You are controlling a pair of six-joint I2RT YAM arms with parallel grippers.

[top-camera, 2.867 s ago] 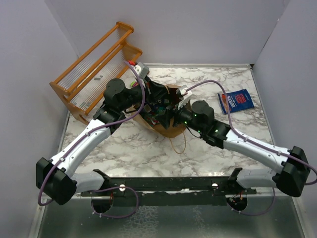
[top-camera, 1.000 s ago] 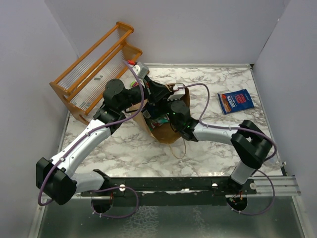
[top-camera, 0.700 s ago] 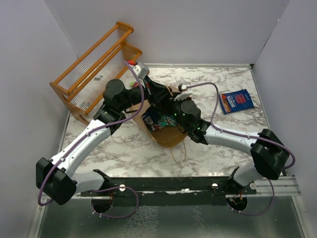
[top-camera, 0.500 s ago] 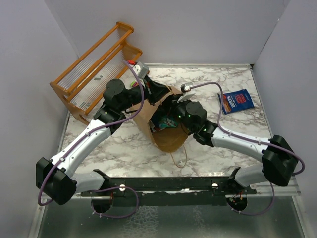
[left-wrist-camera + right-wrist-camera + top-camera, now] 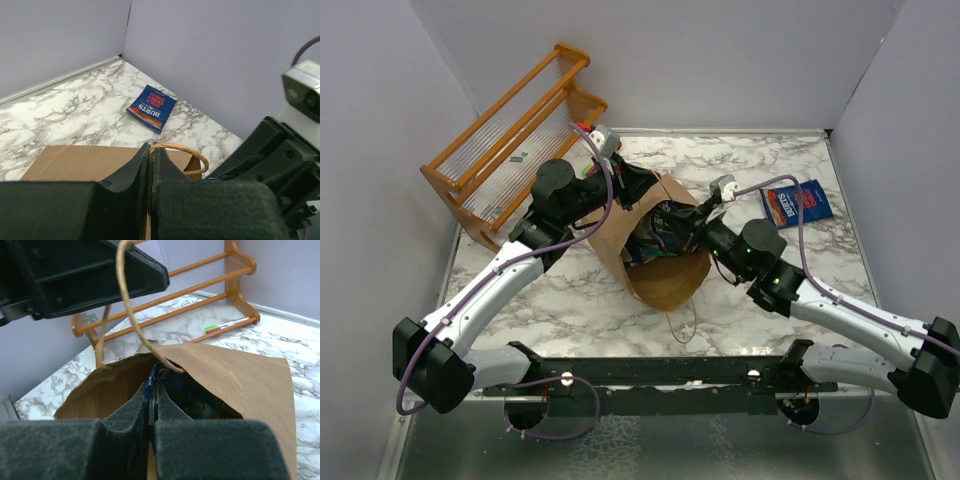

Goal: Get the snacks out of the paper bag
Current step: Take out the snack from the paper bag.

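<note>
A white tabletop [image 5: 570, 290] veined with grey marble runs from the arm bases at the bottom of the top view to plain pale lilac walls [image 5: 720, 60] on three sides. An orange wooden rack [image 5: 510, 140] leans in the upper left corner.

In the middle of the tabletop sits the paper bag [image 5: 665, 280], brown and creased, tipped so that its open mouth faces up toward the camera. One thin loop handle [image 5: 682, 325] trails onto the marble below it. Glossy, crinkly packets [image 5: 655, 248] in dark and teal tones fill the mouth.

The right gripper [image 5: 698, 222] is at the right side of the mouth. In its wrist view the fingers are pressed together on the edge of a dark blue packet [image 5: 152, 374] just inside the rim.

The left gripper [image 5: 642, 188] is at the upper rim of the bag. Its fingers are clamped on the other handle [image 5: 176, 148].

Further right, near the right wall, a blue packet [image 5: 798, 203] with red print lies flat on the marble, well apart from the bag.
</note>
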